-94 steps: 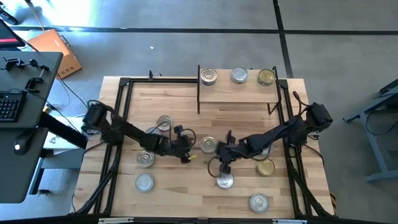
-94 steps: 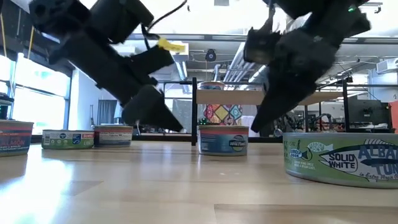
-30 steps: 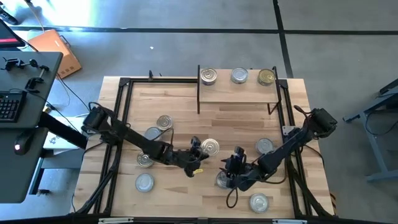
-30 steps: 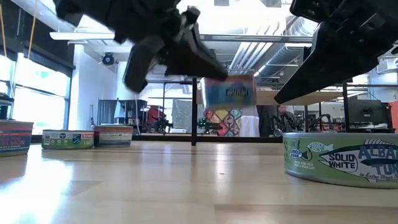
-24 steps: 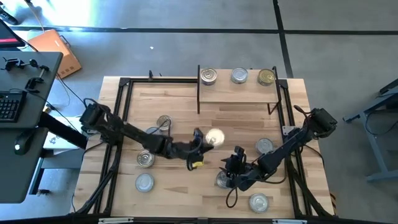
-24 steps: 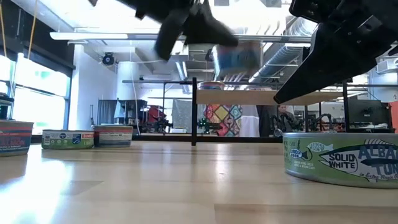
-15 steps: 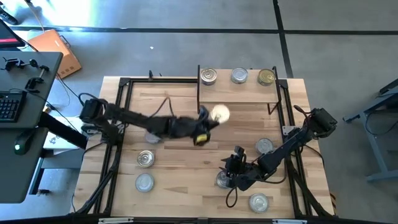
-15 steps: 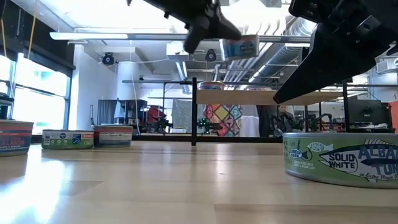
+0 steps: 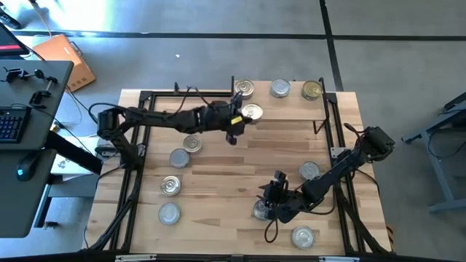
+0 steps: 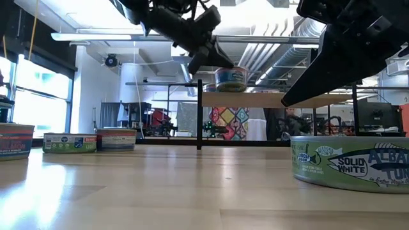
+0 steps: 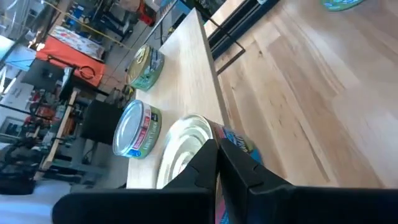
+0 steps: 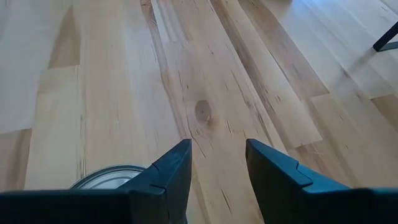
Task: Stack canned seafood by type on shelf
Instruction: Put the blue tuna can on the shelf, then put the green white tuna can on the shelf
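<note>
One tin [image 10: 231, 78], clamped in our left claw [image 9: 244, 115]; nearest bench tin [image 10: 350, 161] reads "SOLID WHITE". Right claw [image 12: 214, 165] gapes empty.

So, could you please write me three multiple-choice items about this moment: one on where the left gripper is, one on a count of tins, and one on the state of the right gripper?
1. Where is the left gripper?
A. Over the front left part of the shelf
B. Low over the near edge of the table
C. Beyond the table, over the floor

2. Not counting the tin that is carried, how many tins stand along the back of the shelf?
A. Two
B. Three
C. Five

3. How is the right gripper?
A. Shut on a tin
B. Shut on nothing
C. Open, low over the table

Answers:
1 A: in the high view the left gripper holds the carried tin over the shelf.
2 B: three tins stand there.
3 C: the right gripper shows its fingers apart over bare wood.
</note>
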`<action>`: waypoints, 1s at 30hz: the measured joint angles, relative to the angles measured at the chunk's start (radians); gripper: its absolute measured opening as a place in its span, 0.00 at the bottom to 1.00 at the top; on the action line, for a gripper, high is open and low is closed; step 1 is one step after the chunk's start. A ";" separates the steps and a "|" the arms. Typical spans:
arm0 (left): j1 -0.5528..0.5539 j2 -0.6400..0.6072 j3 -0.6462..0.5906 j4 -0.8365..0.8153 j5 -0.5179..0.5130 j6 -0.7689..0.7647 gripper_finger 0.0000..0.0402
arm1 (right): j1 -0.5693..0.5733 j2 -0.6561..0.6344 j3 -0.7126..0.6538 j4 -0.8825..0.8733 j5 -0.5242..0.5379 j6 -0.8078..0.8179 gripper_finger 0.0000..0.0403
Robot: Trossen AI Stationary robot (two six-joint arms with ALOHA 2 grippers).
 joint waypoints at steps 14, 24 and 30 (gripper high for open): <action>0.070 0.000 0.001 -0.065 -0.007 -0.018 0.02 | 0.000 0.000 0.000 0.000 0.000 0.001 0.36; 0.080 0.000 0.001 -0.059 -0.061 -0.009 0.19 | 0.000 0.000 0.000 0.000 0.000 0.001 0.36; 0.069 0.000 0.001 -0.060 -0.062 -0.047 0.28 | 0.000 0.000 0.000 0.000 0.001 0.001 0.36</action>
